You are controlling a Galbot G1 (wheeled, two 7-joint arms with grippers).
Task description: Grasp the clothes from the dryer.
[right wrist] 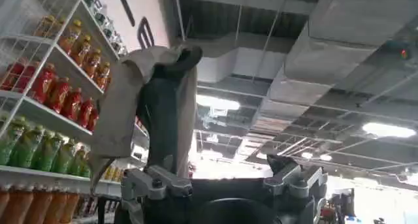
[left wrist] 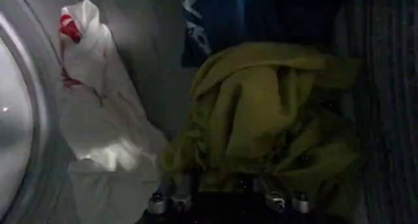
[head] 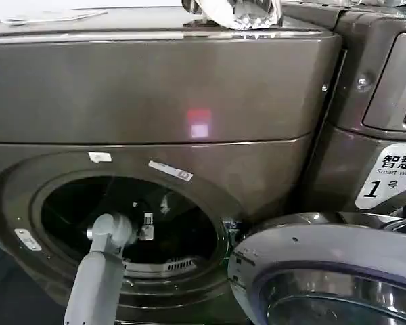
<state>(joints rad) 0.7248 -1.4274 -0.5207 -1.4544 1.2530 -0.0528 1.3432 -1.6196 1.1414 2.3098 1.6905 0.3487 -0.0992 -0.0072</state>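
Door (head: 325, 271): swung open at roughly 4 o'clock of the head view, nearest the camera, leaving the porthole free for reaching in.
Dryer (head: 155, 95): bronze-grey front-loader, flat top panel, dark round drum opening at about 7 o'clock.
Left arm (head: 98, 271): rises from 7 o'clock and goes through the porthole, so its wrist camera looks into the drum.
Left pincer (left wrist: 225, 202): inside the drum, finger bases low in the wrist view, yellow-green cloth touching or just ahead of them; cannot tell whether the fingers are spread or pinching, tips lost in dark and fabric.
Clothes, yellow-green piece (left wrist: 268, 114): bunched on the drum floor right in front of the left pincer, likely the target.
Clothes, whitish piece (left wrist: 91, 108): with red marks, slumped against the drum wall, beside the yellow-green one, apart from the pincer.
Right pincer (right wrist: 222, 179): raised toward the ceiling, a greyish cloth (right wrist: 124, 108) draped over one finger (right wrist: 163, 108); the other finger sits well apart, so spread, cloth hanging and not pinched.
Stage: judged as closing on the yellow-green piece.
Risk: loose folds may slip.
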